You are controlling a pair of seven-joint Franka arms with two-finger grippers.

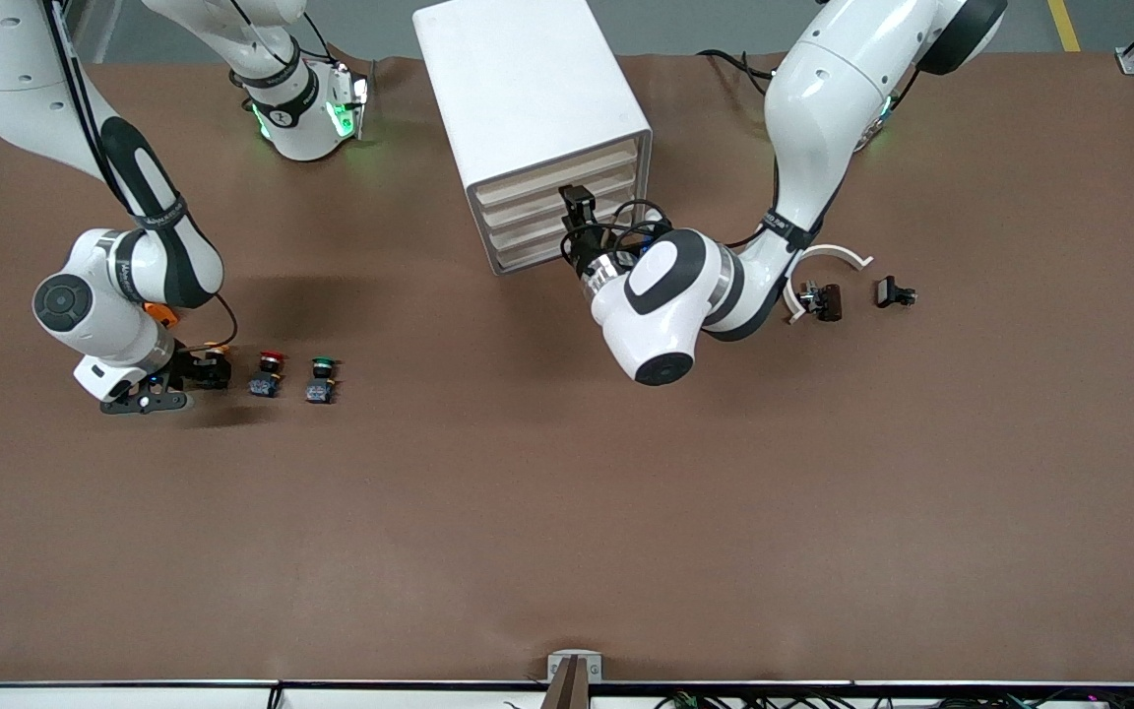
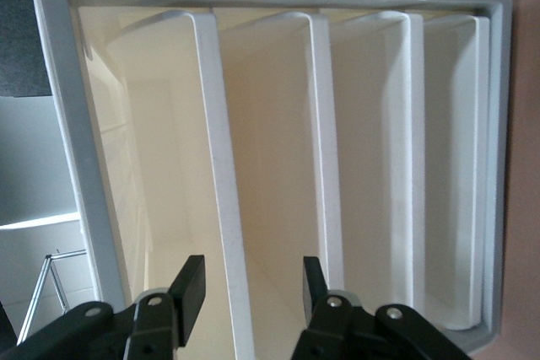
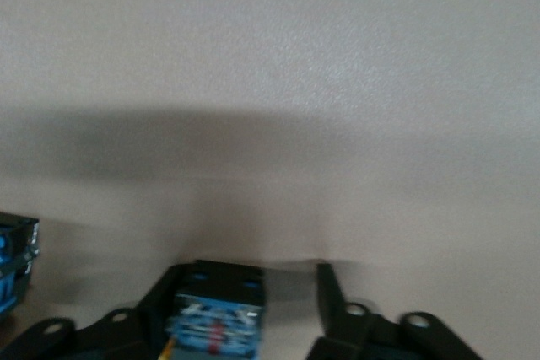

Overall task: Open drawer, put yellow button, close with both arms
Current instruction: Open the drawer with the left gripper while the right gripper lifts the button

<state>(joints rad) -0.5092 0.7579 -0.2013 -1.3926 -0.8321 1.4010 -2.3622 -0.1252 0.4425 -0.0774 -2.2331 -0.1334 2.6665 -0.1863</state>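
Observation:
The white cabinet point(image 1: 528, 98) stands at the table's edge by the arms' bases, all four drawers shut. The top drawer point(image 1: 552, 175) shows in the left wrist view point(image 2: 160, 141) with its white front lip. My left gripper point(image 1: 577, 205) is at the cabinet's front, open, its fingers point(image 2: 192, 280) on either side of that lip point(image 2: 253, 263). The yellow button point(image 1: 218, 352) sits on the table at the right arm's end. My right gripper point(image 1: 201, 370) is down at it, open point(image 3: 246, 280). The button's blue and black body point(image 3: 215, 314) lies between the fingers, against one and apart from the other.
A red-capped button point(image 1: 270, 372) and a green-capped button point(image 1: 321, 379) stand in a row beside the yellow one. A white curved piece point(image 1: 831, 258) and two small black parts point(image 1: 823, 300) point(image 1: 894, 292) lie at the left arm's end.

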